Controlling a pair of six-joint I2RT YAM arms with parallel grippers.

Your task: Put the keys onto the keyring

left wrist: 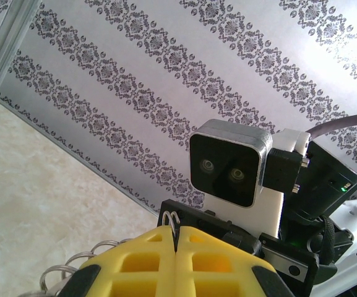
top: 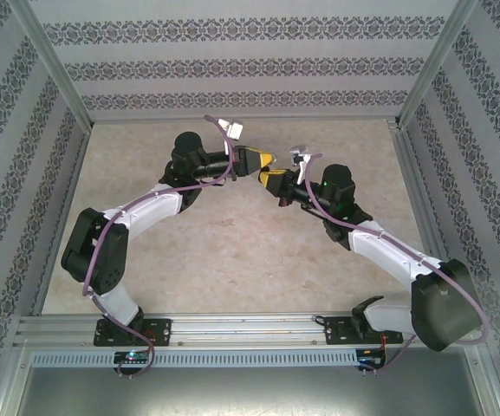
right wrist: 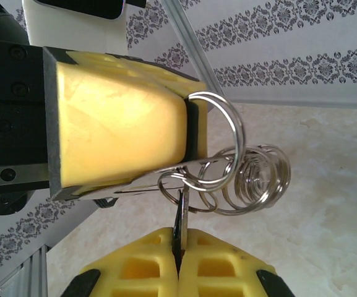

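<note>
A pale, marbled tabletop (top: 232,251) fills the floor of a booth whose walls (top: 232,69) carry grey wallpaper with dark ornamental bands. Metal posts (top: 55,65) stand at the corners and a metal rail (top: 232,325) runs along the near edge.

Both arms reach to the far middle, where their tips meet above the tabletop. The left tool (top: 265,159) comes in from the left with its yellow fingers pressed together, clamped on the keyring (right wrist: 246,173). The keyring is a bunch of linked silver wire rings that hangs out to the right of the fingers, clear of the tabletop. One larger ring (right wrist: 224,133) curves out past the fingertips.

The right tool (right wrist: 179,234) points at the bunch from the right, roughly level, its fingers also together. They pinch a thin dark sliver, seen edge-on, that reaches into the lowest rings. It looks like the key (right wrist: 183,213), but its head is buried between the fingers and its shape is hard to make out. Whether it is threaded through a ring or only touching one, I cannot tell.

From the left wrist, only two small wire bends show above the closed fingers. A few rings are cut off at the lower left, and the right wrist's camera (left wrist: 227,164) faces in closely.
</note>
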